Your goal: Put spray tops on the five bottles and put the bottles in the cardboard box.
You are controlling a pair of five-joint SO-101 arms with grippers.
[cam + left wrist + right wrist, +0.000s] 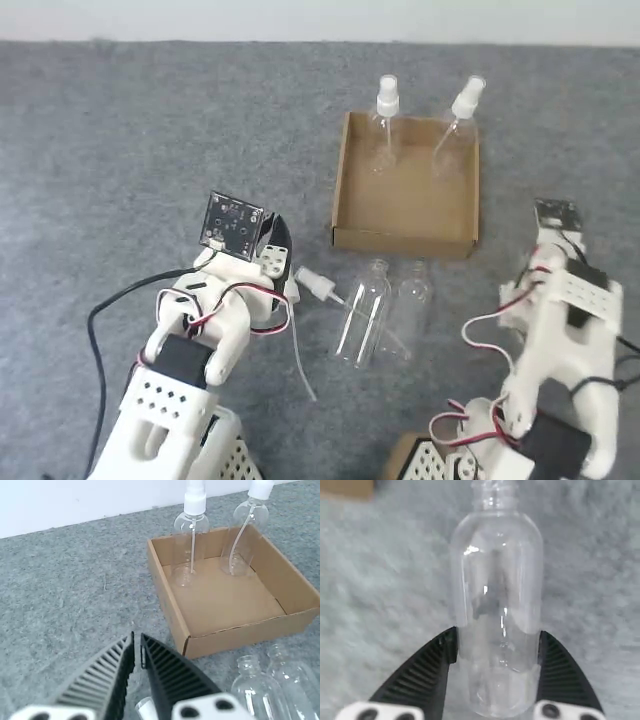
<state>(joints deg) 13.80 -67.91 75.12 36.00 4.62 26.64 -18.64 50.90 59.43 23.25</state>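
Note:
The cardboard box [405,238] [235,636] lies open on the grey carpet. At its far wall stand two clear bottles with white spray tops [385,120] [457,122] [191,540] [245,535]. In front of the box, two topless bottles [362,310] [412,300] [252,687] lie side by side. A loose spray top [313,283] lies beside them, its tube across them. My left gripper [282,245] [137,637] is shut just left of that top, short of the box. My right gripper [497,637] is shut on a topless clear bottle [495,580].
A second thin white tube [302,360] trails over the carpet below the left gripper. A white piece [144,709] shows low between the left fingers. The right arm [560,300] stands right of the lying bottles. Open carpet lies left of the box.

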